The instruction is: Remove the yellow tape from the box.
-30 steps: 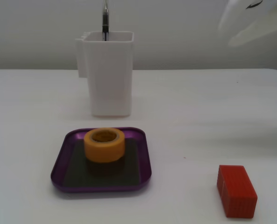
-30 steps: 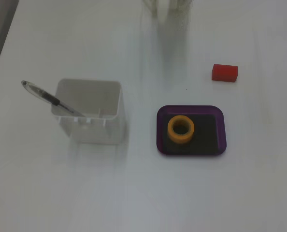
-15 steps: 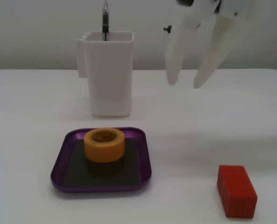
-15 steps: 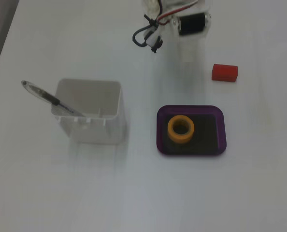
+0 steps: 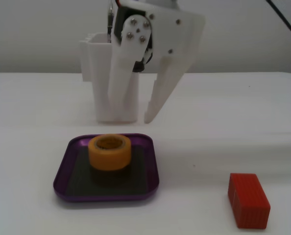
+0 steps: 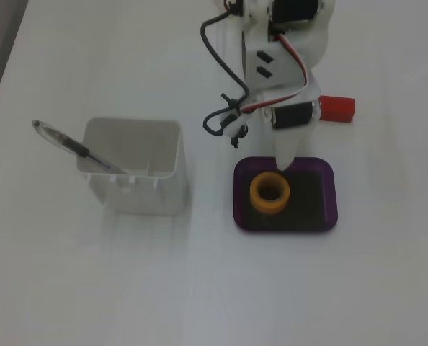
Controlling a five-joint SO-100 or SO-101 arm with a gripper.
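White table (image 5: 37,147): yellow tape (image 5: 109,152) in box (image 5: 67,188), gripper (image 5: 133,120) above.

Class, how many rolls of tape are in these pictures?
1. The yellow tape sits upright inside the purple tray, below the open hand. None seem hidden.

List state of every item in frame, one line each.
White two-finger gripper: open, empty, hanging above the tray's far side.
Yellow-orange tape roll: flat, core up, inside the tray, ungripped.
Shallow purple tray with dark base: flat on table, holding only the roll.
Tall white rectangular container: upright, open top.
Dark pen: leaning across the container's rim.
Red ribbed block: on the table, outside the tray.
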